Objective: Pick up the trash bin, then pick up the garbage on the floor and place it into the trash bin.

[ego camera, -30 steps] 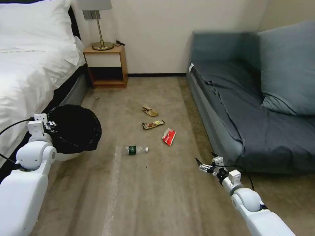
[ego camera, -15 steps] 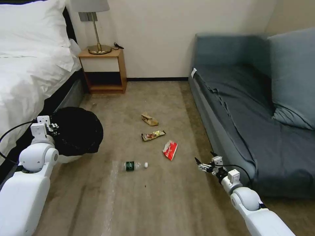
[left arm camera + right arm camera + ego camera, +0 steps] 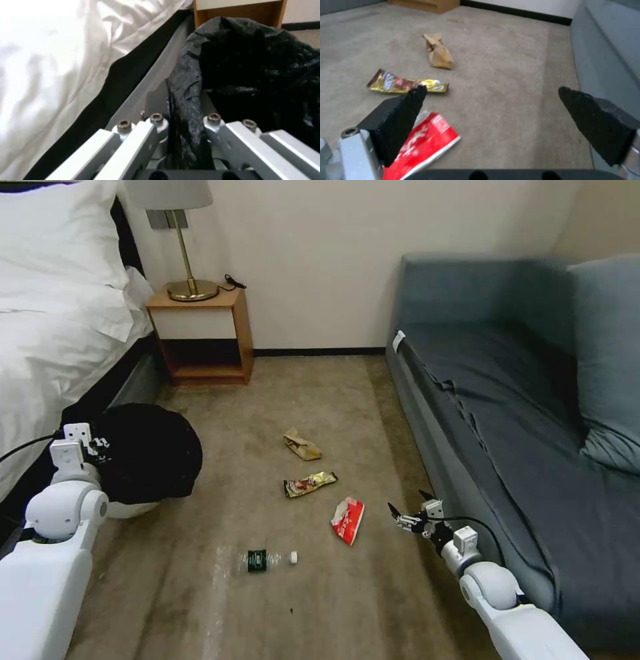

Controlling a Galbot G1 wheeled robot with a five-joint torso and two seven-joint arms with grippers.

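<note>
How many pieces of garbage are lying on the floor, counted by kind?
Wrappers: 2, the red-and-white wrapper and the brown-gold snack wrapper
Paper bags: 1, the tan crumpled paper bag
Bottles: 1, the clear bottle with a green label
Total: 4

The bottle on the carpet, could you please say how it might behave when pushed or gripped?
The bottle lies on its side, so it would probably roll if nudged. It looks clear and mostly empty, so likely light. Its smooth round plastic may slip or dent between fingers.
</note>
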